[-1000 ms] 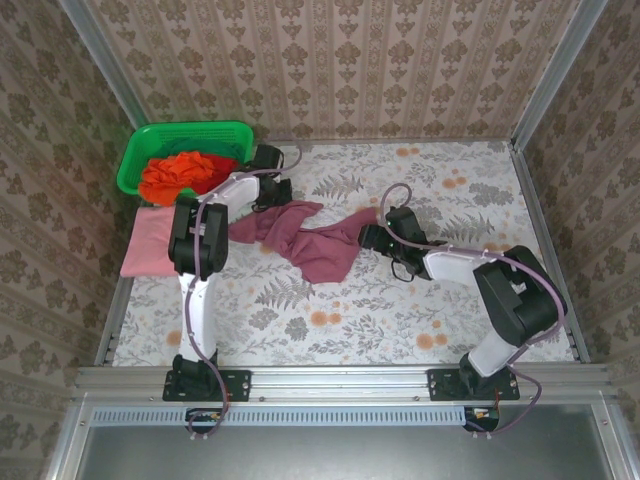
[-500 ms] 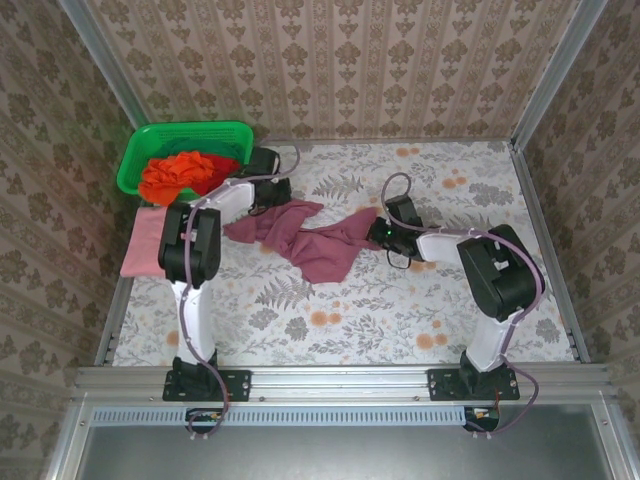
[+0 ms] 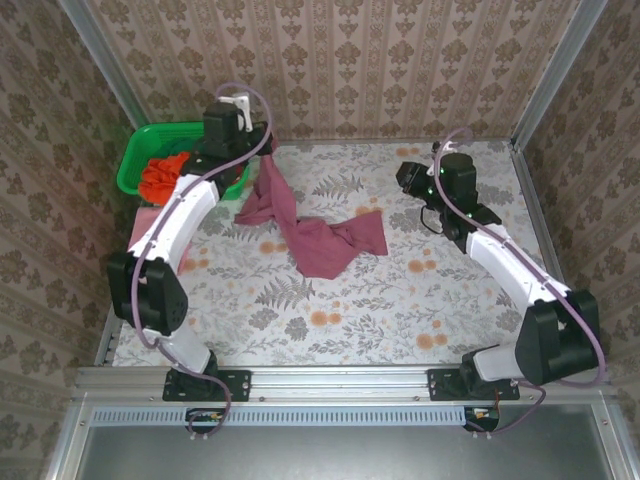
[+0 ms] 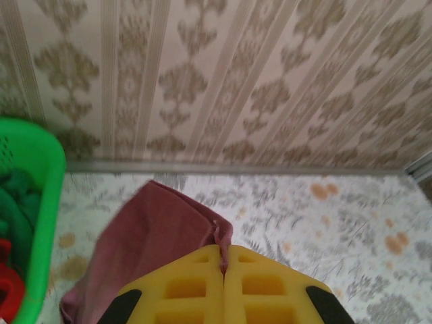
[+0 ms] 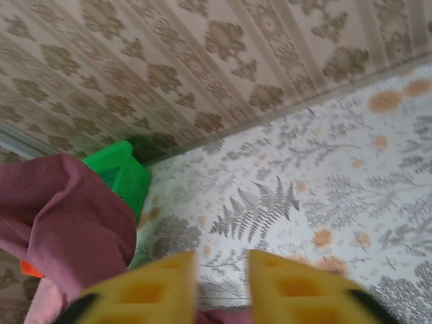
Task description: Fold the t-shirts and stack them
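Floral table (image 3: 400, 310), papered walls. We see maroon shirt (image 3: 320, 245) unfolded: one corner lifted at 11 o'clock, rest trailing crumpled to centre. Left gripper (image 4: 223, 263) clamped tight on that corner. Right gripper (image 5: 221, 264) at 1 o'clock, jaws partly apart, empty, clear of cloth. Basket (image 3: 138, 160) at 10 o'clock holds orange shirts (image 3: 160, 180). We judge: no fold in this shirt yet, most work left.
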`<state>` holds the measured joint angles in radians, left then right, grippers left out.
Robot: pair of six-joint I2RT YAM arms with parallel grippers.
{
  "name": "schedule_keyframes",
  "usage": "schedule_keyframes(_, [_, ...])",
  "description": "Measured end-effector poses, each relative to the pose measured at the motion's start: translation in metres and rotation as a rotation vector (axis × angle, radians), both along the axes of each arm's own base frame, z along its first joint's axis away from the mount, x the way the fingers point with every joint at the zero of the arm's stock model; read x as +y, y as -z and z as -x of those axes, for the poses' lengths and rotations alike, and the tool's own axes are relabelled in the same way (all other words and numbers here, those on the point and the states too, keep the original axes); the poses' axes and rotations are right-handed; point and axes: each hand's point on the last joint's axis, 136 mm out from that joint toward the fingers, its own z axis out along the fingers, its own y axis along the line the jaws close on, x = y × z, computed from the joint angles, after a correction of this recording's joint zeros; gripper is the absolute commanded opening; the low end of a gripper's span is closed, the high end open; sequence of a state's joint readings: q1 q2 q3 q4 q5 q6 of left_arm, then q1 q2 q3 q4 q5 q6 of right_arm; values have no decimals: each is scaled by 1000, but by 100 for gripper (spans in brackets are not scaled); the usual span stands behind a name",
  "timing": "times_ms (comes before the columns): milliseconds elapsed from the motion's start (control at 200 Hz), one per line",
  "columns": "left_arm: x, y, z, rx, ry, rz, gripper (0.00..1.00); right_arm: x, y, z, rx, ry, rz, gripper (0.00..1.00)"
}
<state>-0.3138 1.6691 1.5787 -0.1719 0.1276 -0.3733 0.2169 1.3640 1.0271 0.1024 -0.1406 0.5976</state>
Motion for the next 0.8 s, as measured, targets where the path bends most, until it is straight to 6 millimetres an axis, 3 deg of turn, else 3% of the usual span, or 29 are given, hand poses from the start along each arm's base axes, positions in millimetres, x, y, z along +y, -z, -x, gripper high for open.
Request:
schedule_keyframes(80, [3, -17, 6, -33, -1, 12, 0, 10, 1, 3, -3, -36, 12, 73])
schedule_keyframes(175, [3, -20, 13, -32, 1, 29, 0, 29, 25, 2, 41, -93, 41, 76])
schedule_keyframes(405, [12, 16, 36, 53, -21, 34, 0, 83, 131, 8, 268, -216, 101, 72])
schedule_keyframes(510, [18, 22, 44, 64, -36, 25, 0, 103, 174, 17, 365, -270, 121, 68])
schedule_keyframes(570, [21, 22, 47, 61, -44, 23, 0, 114, 196, 22, 412, -295, 122, 62])
schedule_keyframes(625, [24, 19, 49, 56, -51, 24, 0, 122, 212, 24, 443, -315, 120, 49])
schedule_keyframes(745, [32, 17, 49, 49, -68, 26, 0, 131, 230, 27, 485, -334, 99, 1])
schedule_keyframes(800, [36, 18, 50, 50, -77, 25, 0, 130, 228, 25, 480, -328, 93, 0])
